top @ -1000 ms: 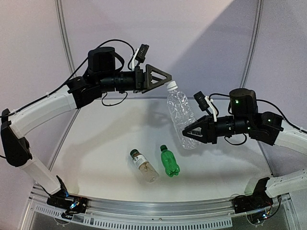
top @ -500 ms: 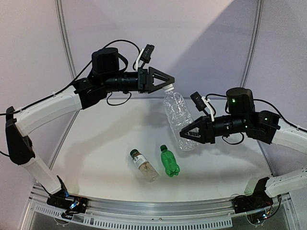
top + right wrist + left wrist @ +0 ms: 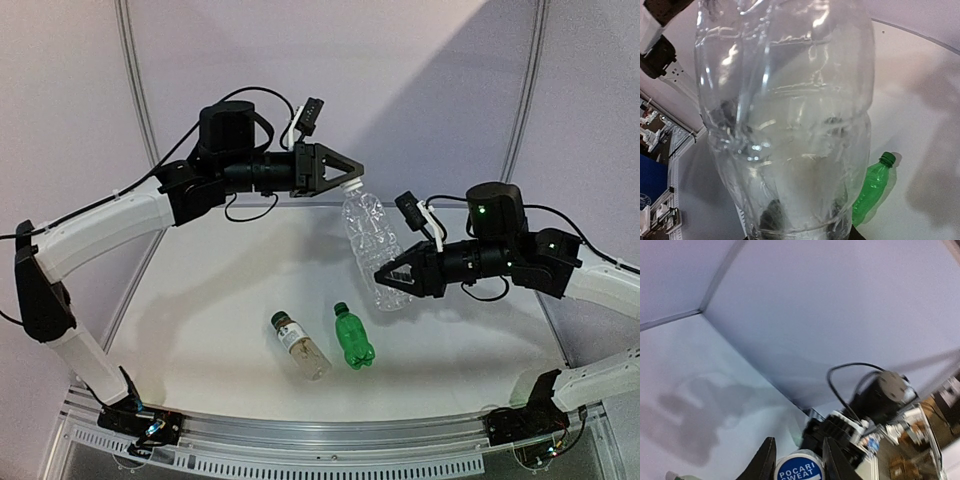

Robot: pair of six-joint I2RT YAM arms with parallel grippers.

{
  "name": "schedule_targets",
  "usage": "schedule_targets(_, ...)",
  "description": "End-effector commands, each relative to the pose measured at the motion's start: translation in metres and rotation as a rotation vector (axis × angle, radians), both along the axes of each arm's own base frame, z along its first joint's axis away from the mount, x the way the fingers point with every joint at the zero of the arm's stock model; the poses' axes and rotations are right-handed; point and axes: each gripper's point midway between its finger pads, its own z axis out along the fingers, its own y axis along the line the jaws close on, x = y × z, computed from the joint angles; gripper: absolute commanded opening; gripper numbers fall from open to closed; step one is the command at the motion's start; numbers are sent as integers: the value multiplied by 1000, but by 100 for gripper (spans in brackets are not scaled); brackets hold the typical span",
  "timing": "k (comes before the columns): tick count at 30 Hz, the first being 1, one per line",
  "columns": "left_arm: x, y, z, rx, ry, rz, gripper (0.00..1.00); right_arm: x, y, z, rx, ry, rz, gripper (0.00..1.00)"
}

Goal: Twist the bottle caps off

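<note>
I hold the clear ribbed bottle (image 3: 372,245) tilted in the air above the table. My left gripper (image 3: 350,181) is shut on its white cap (image 3: 352,186); in the left wrist view the cap's blue-printed top (image 3: 799,469) sits pinched between the two dark fingers (image 3: 765,460). My right gripper (image 3: 388,275) is shut on the bottle's lower body, which fills the right wrist view (image 3: 790,115). The green bottle (image 3: 352,338) with its dark green cap (image 3: 341,309) lies on the table, and so does the labelled bottle (image 3: 300,348) with its dark cap (image 3: 279,319).
The white table (image 3: 220,290) is bounded by a pale back wall with a metal upright (image 3: 135,90) on the left. The green bottle (image 3: 872,187) lies to the right of the held one in the right wrist view. The arm bases stand on the near rail (image 3: 320,440).
My left gripper has moved right onto the white cap and shut on it. The right gripper has shifted the bottle slightly left and down, still gripping it.
</note>
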Motion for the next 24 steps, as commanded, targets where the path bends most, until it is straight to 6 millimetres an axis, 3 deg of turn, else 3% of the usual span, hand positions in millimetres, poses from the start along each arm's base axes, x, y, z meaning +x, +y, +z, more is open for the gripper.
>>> schedule_targets(1, 39, 12, -52, 182, 192, 293, 9, 49, -19, -2, -145, -80, -251, 0)
schedule_targets(4, 58, 28, -73, 266, 290, 465, 8, 74, -28, -12, -285, -117, -403, 0)
schedule_targets(8, 67, 31, -92, 291, 400, 549, 9, 81, -19, -10, -356, -176, -479, 0)
schedule_targets(13, 68, 31, -98, 278, 492, 583, 10, 86, -12, -16, -399, -171, -536, 0)
schedule_targets(16, 66, 33, -94, 268, 493, 578, 16, 85, -14, -17, -405, -174, -540, 0)
schedule_targets(18, 65, 31, -88, 259, 473, 557, 26, 82, -11, -17, -386, -177, -514, 0)
schedule_targets(22, 62, 33, -68, 240, 366, 517, 75, 69, -2, -18, -327, -172, -426, 0)
schedule_targets(24, 60, 41, -54, 216, 301, 503, 90, 62, -1, -17, -296, -169, -392, 0)
